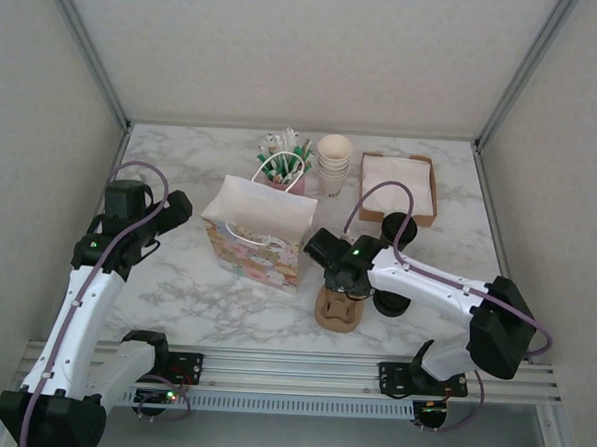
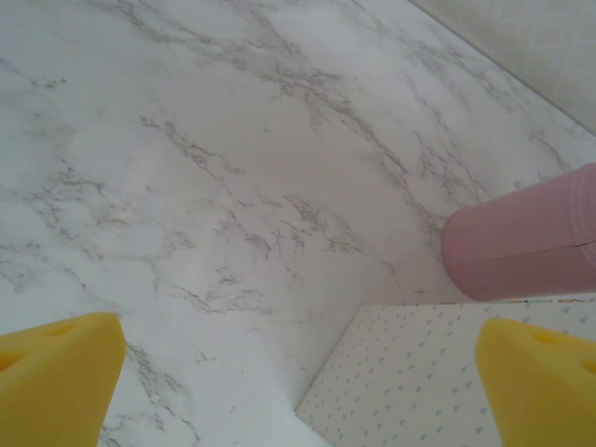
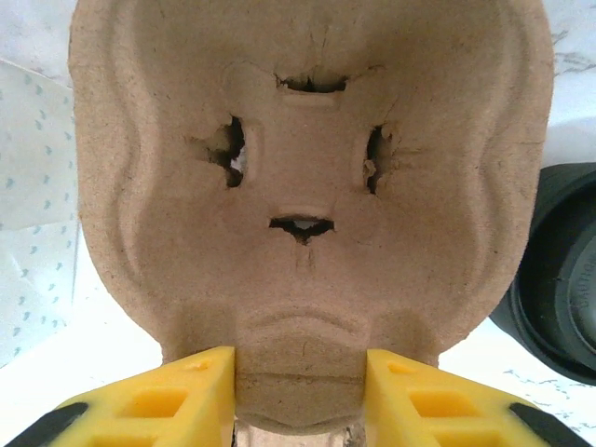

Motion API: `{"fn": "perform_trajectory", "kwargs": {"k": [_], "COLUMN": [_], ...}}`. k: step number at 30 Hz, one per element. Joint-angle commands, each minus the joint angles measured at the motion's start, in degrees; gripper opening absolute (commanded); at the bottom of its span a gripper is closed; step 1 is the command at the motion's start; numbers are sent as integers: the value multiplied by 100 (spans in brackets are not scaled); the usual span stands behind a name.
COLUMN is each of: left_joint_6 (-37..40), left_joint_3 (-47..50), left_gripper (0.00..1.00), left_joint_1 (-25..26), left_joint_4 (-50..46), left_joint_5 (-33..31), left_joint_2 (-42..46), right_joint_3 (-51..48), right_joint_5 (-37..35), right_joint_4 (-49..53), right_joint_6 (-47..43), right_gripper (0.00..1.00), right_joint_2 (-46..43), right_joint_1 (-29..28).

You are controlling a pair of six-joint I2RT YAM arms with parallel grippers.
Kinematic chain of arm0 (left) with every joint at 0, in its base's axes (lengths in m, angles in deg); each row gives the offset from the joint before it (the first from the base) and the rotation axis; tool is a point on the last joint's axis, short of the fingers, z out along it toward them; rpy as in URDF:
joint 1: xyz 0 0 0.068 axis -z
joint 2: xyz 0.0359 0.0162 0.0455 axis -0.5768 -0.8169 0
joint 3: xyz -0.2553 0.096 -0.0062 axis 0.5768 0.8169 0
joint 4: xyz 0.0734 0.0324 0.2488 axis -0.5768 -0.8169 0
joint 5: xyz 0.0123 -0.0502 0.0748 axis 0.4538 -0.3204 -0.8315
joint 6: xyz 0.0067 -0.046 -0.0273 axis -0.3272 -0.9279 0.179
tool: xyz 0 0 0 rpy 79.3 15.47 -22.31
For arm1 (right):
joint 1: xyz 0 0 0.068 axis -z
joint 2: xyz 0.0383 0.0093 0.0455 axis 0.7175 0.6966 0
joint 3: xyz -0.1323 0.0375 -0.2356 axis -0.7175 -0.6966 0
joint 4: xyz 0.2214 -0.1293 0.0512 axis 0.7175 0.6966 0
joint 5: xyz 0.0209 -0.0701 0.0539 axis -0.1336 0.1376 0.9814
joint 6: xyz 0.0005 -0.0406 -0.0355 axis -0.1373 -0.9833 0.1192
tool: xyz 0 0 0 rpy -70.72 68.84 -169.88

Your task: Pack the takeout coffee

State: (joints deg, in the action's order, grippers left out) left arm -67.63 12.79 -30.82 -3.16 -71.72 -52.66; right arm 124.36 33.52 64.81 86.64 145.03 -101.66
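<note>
The takeout coffee (image 1: 398,227) is a black-lidded cup standing just in front of the napkin tray, behind my right arm. My right gripper (image 1: 347,286) points down at a brown pulp cup carrier (image 1: 338,309) lying near the table's front. In the right wrist view the yellow fingers (image 3: 177,396) press on both sides of the cup carrier's (image 3: 307,186) near tab. My left gripper (image 1: 176,211) hangs left of the paper bag (image 1: 258,236), jaws wide apart with nothing between the fingers (image 2: 56,377).
A wider black round item (image 1: 390,302) sits right of the carrier, partly under my right arm, also seen as a black round item (image 3: 559,279). Stacked cream cups (image 1: 334,157), a pink holder (image 2: 531,237) of stirrers and a napkin tray (image 1: 399,184) line the back.
</note>
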Motion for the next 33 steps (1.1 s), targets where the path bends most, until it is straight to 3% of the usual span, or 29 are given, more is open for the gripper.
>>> {"fn": "perform_trajectory", "kwargs": {"k": [1, 14, 20, 26, 33], "left_joint_6": [18, 27, 27, 270, 592], "left_joint_3": [55, 46, -116, -777, -1333], "left_gripper": [96, 96, 96, 96, 97], "left_joint_1": [25, 21, 24, 25, 33], "left_joint_4": [-80, -65, 25, -399, -749], "left_joint_5": [43, 43, 372, 264, 528], "left_joint_2": [40, 34, -55, -226, -281], "right_joint_3": [151, 314, 382, 514, 971], "right_joint_5": [-285, -704, -1172, -1700, -676], "right_joint_4": [137, -31, -592, -884, -1811], "right_joint_6": [-74, -765, -2064, -3237, -5262], "right_gripper": [38, 34, 34, 34, 34], "right_joint_2": [-336, -1005, -1817, -2440, -2575], "right_joint_1": [-70, -69, -64, -65, -62]}}
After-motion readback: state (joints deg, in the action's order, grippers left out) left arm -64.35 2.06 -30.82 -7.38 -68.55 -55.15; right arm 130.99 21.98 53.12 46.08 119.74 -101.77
